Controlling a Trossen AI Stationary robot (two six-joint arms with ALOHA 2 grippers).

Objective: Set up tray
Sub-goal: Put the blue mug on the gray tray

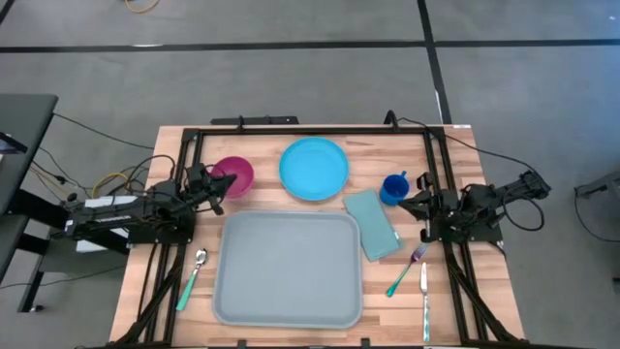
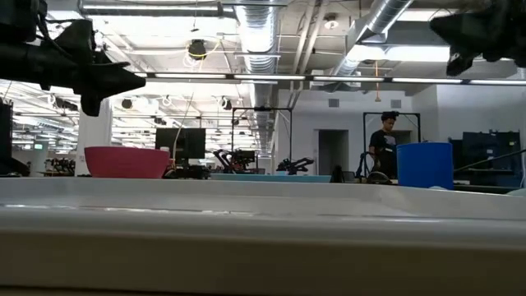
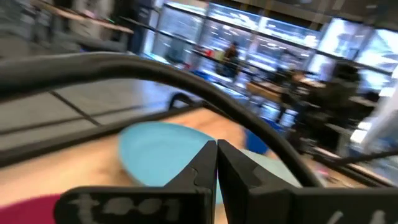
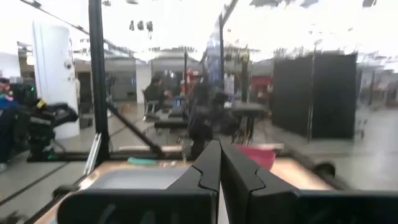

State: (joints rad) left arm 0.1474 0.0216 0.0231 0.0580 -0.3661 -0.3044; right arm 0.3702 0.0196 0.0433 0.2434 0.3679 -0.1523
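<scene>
The grey-blue tray (image 1: 288, 269) lies flat on the wooden table near its front edge. Behind it stand a pink bowl (image 1: 233, 175), a round blue plate (image 1: 314, 168) and a blue cup (image 1: 393, 187). A teal napkin (image 1: 373, 224) lies at the tray's right. A spoon (image 1: 193, 276) lies left of the tray; a fork (image 1: 408, 269) and a knife (image 1: 424, 299) lie on its right. My left gripper (image 1: 226, 187) is shut and hovers by the pink bowl, holding nothing. My right gripper (image 1: 407, 202) is shut beside the blue cup, holding nothing.
A black metal frame (image 1: 310, 129) runs around the table's far edge and sides. Cables (image 1: 107, 182) trail off the table's left side. A person stands far off in the room behind the table (image 2: 384, 146).
</scene>
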